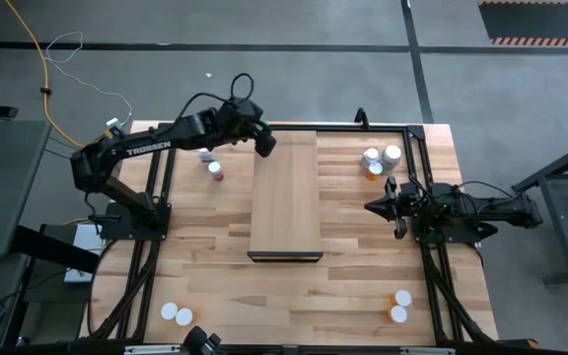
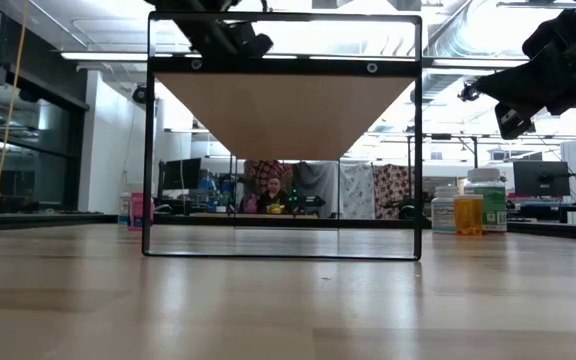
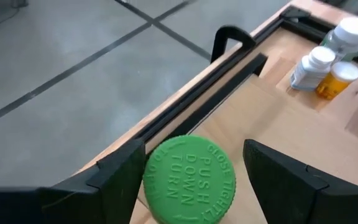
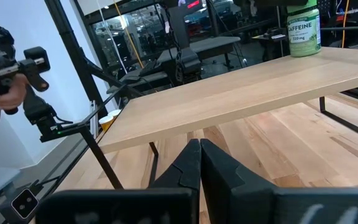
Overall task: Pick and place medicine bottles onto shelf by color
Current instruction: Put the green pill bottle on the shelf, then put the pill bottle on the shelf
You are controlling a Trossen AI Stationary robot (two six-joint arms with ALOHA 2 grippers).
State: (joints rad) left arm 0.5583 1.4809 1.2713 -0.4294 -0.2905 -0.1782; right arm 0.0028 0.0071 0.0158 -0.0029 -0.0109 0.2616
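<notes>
The pale wood shelf [image 1: 286,197] stands on a black frame in the table's middle. A green-capped bottle [image 3: 188,180] stands upright on the shelf's far left corner; it also shows in the right wrist view [image 4: 303,31]. My left gripper [image 1: 264,144] is over it, open, one finger on either side of the cap. My right gripper [image 1: 373,207] is shut and empty, in the air right of the shelf. A pinkish bottle [image 1: 215,170] stands on the table left of the shelf. Three bottles [image 1: 379,161] stand at the far right. My left gripper comes at the green cap [image 3: 166,186] slanting down from the table's left. A gap shows between the cap and one finger [image 3: 278,177]. The other finger [image 3: 120,183] is close against the cap's edge; I cannot tell whether it touches. The bottle's base rests on the shelf.
Two white-capped bottles [image 1: 176,314] stand at the table's near left and two orange ones [image 1: 400,306] at the near right. The black frame [image 2: 283,255] stands around the shelf. A person [image 2: 273,195] sits in the room beyond the table.
</notes>
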